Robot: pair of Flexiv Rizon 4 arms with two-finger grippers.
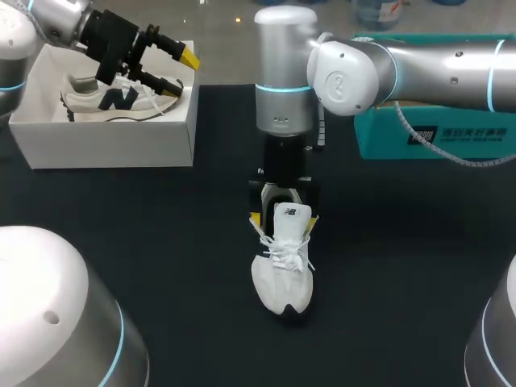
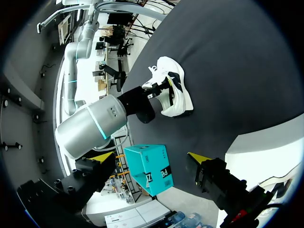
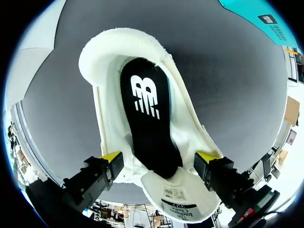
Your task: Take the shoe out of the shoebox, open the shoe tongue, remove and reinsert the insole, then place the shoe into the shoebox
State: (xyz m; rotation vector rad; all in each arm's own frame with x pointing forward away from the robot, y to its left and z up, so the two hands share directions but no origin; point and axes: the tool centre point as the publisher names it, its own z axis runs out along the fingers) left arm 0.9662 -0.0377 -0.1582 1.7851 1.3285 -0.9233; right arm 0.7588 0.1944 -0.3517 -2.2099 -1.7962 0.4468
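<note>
Our right gripper [image 3: 159, 156] points straight down over the shoe [image 1: 282, 274], its fingers spread wide with one yellow tip on either side of the shoe's mouth; the tips sit close against the white upper, but nothing is pinched between them. Directly ahead of the fingers, the right wrist view shows the black insole [image 3: 147, 123] lying flat inside the shoe; the tongue [image 3: 178, 197] is lifted away from the opening, between the two fingers, its inner label facing the camera. The shoe stands upright on its sole near the middle of the dark desk [image 1: 403, 266], heel under the gripper and toe toward us; its white laces [image 1: 284, 251] lie loose over the instep. The right arm [image 1: 419, 68] comes in from the right and bends down to it.

Our left gripper [image 1: 181, 71] hangs above the white shoebox [image 1: 105, 141] at the desk's far left, well apart from the shoe; its fingers are apart and hold nothing. Inside the open shoebox a second shoe [image 1: 113, 101] lies on its side, white with a dark side mark. A teal box [image 1: 435, 137] sits by the desk's far right edge, behind the right arm.
</note>
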